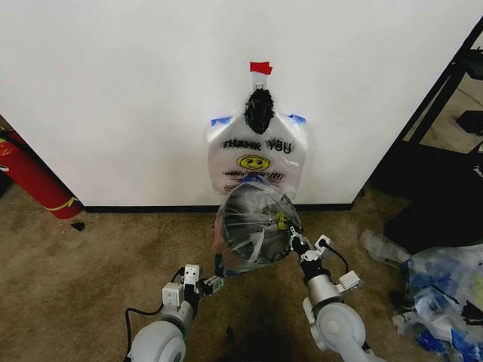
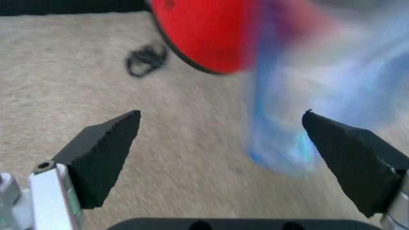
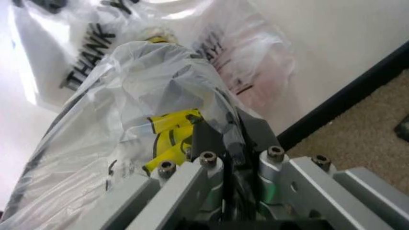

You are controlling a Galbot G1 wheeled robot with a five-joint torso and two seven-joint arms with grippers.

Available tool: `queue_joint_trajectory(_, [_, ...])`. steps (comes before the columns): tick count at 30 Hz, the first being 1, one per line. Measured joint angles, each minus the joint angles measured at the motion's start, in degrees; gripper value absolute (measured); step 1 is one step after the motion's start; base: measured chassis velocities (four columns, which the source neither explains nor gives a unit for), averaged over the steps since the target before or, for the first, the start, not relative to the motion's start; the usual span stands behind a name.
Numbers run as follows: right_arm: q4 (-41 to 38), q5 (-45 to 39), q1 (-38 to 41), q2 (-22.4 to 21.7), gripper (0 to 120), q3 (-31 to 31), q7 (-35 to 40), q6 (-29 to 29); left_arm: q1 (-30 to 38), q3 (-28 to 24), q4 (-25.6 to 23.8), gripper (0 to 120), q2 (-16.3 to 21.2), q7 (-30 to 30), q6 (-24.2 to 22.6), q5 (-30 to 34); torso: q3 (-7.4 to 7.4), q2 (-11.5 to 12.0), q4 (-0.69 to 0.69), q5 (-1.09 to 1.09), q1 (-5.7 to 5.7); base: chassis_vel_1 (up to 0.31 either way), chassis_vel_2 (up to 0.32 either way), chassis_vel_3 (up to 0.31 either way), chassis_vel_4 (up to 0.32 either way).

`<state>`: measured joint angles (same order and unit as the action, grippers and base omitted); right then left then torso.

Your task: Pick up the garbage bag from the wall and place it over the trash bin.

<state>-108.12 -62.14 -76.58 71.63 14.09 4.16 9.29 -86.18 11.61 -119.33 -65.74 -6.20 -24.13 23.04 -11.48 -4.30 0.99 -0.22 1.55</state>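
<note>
Brown carpet meets the plain white wall (image 1: 113, 90), where the bin stands draped in the thin bluish clear garbage bag (image 1: 256, 222). The right gripper (image 1: 293, 240) pinches the film's right rim; the left gripper (image 1: 213, 283) gapes empty beside its near-left edge. I'd tug evenly, gently.

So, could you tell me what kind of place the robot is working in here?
Probably an office or lab corner, not a home: short brown carpet along a plain white wall with black baseboard, a red fire extinguisher leaning there, and black shelving to the right.

Carpeted office corner, fire extinguisher (image 1: 34, 179)
</note>
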Motion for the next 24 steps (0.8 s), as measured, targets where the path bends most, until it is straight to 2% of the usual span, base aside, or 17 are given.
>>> queue_joint_trajectory(6, [2.09, 0.36, 0.93, 1.13, 1, 0.07, -0.02, 0.21, -1.0, 0.14, -3.22, 100, 1.63, 2.06, -0.31, -1.02, 0.0, 0.0, 0.0, 0.0, 0.0, 0.0, 0.0, 0.0, 0.0])
queue_joint_trajectory(11, [3.1, 0.54, 1.48, 1.47, 1, 0.11, -0.1, 0.23, -0.59, 1.25, -3.97, 100, 1.72, 1.91, 0.24, -0.42, 0.0, 0.0, 0.0, 0.0, 0.0, 0.0, 0.0, 0.0, 0.0])
queue_joint_trajectory(14, [4.25, 1.96, 1.6, 1.46, 1, 0.05, -0.79, 0.95, -0.93, 1.75, -6.8, 100, 1.29, -0.63, 1.16, 1.02, 0.0, 0.0, 0.0, 0.0, 0.0, 0.0, 0.0, 0.0, 0.0])
queue_joint_trajectory(17, [5.84, 4.82, 1.72, 1.36, 1, -0.15, -1.95, 2.12, -2.07, 1.75, -11.7, 100, 0.74, -5.15, 2.26, 1.41, 0.0, 0.0, 0.0, 0.0, 0.0, 0.0, 0.0, 0.0, 0.0])
queue_joint_trajectory(19, [6.17, 5.58, 1.75, 1.34, 1, -0.2, -2.37, 2.47, -2.37, 1.68, -12.73, 100, 0.72, -5.66, 2.55, 1.15, 0.0, 0.0, 0.0, 0.01, 0.0, 0.0, 0.0, 0.0, 0.0])
queue_joint_trajectory(21, [7.18, 8.43, 1.86, 1.17, 1, -0.46, -4.09, 3.68, -3.17, 0.96, -16.47, 100, 0.72, -6.85, 3.51, 0.18, 0.0, 0.0, 0.0, 0.01, 0.0, 0.0, 0.0, 0.0, 0.0])
queue_joint_trajectory(24, [7.9, 11.35, 2.13, 0.89, 1, -1.13, -5.75, 4.48, -3.07, -0.12, -19.12, 90, 0.96, -6.83, 4.23, -0.43, 0.0, 0.0, -0.01, 0.01, 0.0, 0.0, 0.0, 0.0, 0.0])
